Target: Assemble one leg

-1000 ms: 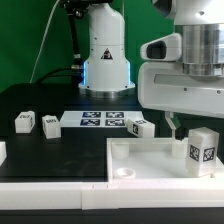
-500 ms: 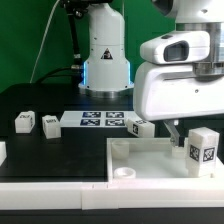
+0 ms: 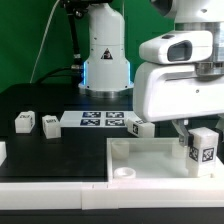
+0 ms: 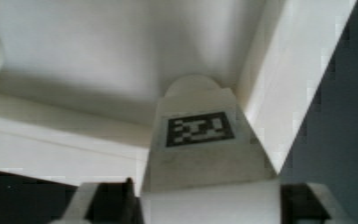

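The leg (image 3: 203, 148), a small white post with its tag facing outward, stands upright inside the white panel (image 3: 150, 158) near the worktop's (image 3: 40, 150) front edge, toward the exterior view's right. In the wrist view the leg (image 4: 202, 140) sits between the jaws, one finger (image 4: 99, 203) on each side. Whether they already clamp it cannot be told.

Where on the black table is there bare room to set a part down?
Free: the black table behind the two small blocks, and between them and the white panel. Crowded: around the marker board, and the panel's right end, where the pincer straddles the leg.
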`<state>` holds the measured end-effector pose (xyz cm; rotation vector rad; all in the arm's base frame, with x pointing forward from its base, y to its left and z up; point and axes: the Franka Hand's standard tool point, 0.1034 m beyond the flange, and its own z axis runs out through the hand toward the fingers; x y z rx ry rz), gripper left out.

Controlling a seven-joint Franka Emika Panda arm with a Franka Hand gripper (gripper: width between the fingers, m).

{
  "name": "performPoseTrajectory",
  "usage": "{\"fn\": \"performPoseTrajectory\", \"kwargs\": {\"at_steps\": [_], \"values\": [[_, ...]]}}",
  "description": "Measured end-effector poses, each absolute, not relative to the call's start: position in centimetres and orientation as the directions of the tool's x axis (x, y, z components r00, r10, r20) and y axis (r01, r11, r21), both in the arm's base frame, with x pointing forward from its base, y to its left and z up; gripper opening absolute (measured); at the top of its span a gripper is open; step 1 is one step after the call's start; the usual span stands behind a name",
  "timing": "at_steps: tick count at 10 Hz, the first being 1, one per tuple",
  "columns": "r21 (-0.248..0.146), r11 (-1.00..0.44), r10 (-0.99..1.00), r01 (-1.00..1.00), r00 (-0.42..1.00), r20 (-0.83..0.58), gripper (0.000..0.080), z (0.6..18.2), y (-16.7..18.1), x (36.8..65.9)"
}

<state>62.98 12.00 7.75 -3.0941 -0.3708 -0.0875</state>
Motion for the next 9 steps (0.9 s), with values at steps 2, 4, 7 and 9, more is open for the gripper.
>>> {"fn": "performPoseTrajectory", "kwargs": {"at_steps": [2,4,7,9], "values": [[-0.025,-0.999,0.024,0.025,0.998,0.055,0.0291,7.64,12.23,62.94],[-0.042,-0.955,-0.295,-0.293,0.954,0.052,0.0291,7.56,12.05,63.03],[-0.069,-0.745,-0.666,-0.664,0.746,0.016,0.0291,7.55,11.61,63.08],[-0.067,-0.596,-0.802,-0.800,0.598,0.002,0.0292,7.53,11.53,63.02]]}}
